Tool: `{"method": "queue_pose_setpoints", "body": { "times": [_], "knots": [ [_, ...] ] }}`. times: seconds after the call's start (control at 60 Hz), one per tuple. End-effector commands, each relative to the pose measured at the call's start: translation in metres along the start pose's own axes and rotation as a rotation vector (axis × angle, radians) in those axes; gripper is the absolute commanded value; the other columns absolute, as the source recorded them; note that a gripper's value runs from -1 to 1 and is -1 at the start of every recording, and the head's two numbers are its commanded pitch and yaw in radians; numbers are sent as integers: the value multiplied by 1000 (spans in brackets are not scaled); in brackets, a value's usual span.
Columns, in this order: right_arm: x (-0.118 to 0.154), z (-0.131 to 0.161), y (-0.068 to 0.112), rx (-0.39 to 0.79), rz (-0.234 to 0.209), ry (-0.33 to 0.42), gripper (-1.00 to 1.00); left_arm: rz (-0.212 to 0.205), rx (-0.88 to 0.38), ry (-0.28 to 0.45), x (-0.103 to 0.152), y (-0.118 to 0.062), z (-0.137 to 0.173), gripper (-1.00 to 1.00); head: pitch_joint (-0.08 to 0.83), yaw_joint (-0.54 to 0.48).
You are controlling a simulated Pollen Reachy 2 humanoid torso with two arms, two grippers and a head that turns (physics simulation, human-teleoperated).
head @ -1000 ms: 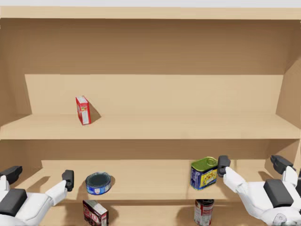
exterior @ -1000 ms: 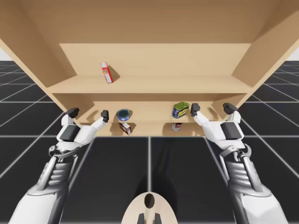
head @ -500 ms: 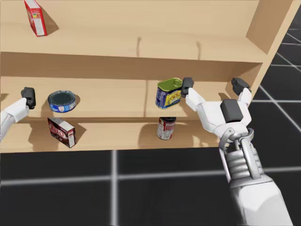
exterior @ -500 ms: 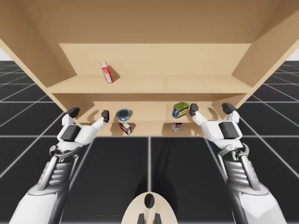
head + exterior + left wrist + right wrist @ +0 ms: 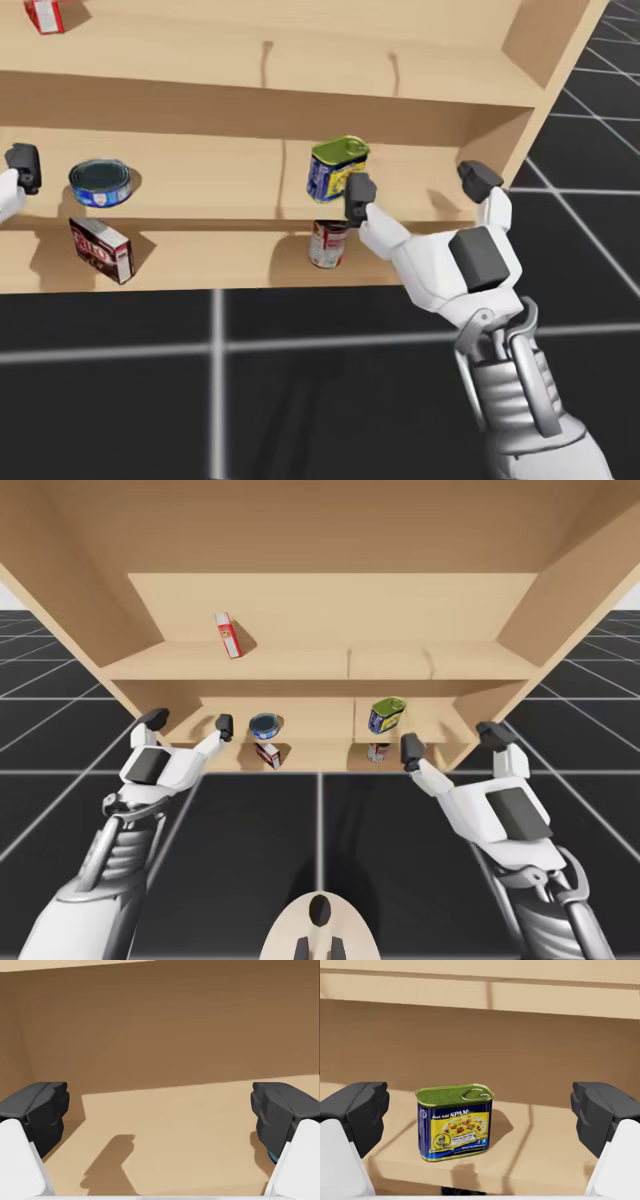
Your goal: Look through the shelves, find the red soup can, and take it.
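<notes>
The red soup can (image 5: 327, 243) stands upright on the lowest shelf, directly under a blue rectangular tin with a green lid (image 5: 335, 168); in the high view the soup can (image 5: 378, 751) is partly hidden by the shelf edge. My right gripper (image 5: 419, 184) is open, just in front of the shelves and level with the blue tin (image 5: 455, 1121), which sits ahead between its fingers, untouched. My left gripper (image 5: 190, 722) is open at the middle shelf's left end, with bare shelf ahead of it in the left wrist view.
A round blue tin (image 5: 265, 724) lies on the middle shelf, beside my left gripper. A dark red box (image 5: 100, 249) leans on the lowest shelf. A small red box (image 5: 229, 635) stands on the upper shelf. The shelf side wall (image 5: 520, 130) is close beside my right gripper.
My right arm has pulled back from the middle shelf and dropped lower. My head has turned a little further down and right. The left arm has not moved.
</notes>
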Motion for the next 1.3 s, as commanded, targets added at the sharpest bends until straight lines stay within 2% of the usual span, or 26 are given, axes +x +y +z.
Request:
{"method": "queue_pose_setpoints", "body": {
  "times": [0.017,0.05,0.15,0.25,0.4,0.533,0.567,0.667,0.75,0.867,1.3],
  "knots": [
    [-18,41,19,68,-65,38,-1000,8,1,-10,1,1,1,-1000,592,-233],
    [-27,49,21,77,-84,47,-1000,10,2,-11,1,1,1,-1000,594,-238],
    [-51,58,24,66,-72,85,-1000,8,-1,-11,1,-1,1,-1000,596,-244],
    [-78,56,26,101,-121,161,-1000,7,-3,-11,1,-1,1,-1000,597,-247],
    [-105,31,21,69,-145,216,-1000,4,-1,-14,1,-1,1,-1000,598,-244],
    [-122,7,16,57,-135,246,-1000,2,0,-14,1,-1,2,-1000,598,-240],
    [-126,-1,15,57,-148,252,-1000,1,1,-14,1,-1,2,-1000,598,-239],
    [-134,-18,14,54,-132,260,-1000,-1,2,-13,1,-1,2,-1000,598,-236],
    [-147,-37,18,50,-84,263,-1000,-5,2,-12,0,-1,1,-1000,598,-235],
    [-160,-61,19,33,-67,282,-1000,-12,2,-13,-1,-2,1,-1000,600,-232],
    [-191,-106,28,28,-71,373,-1000,-16,2,-10,-1,-4,0,-1000,609,-225]
  ]
}}
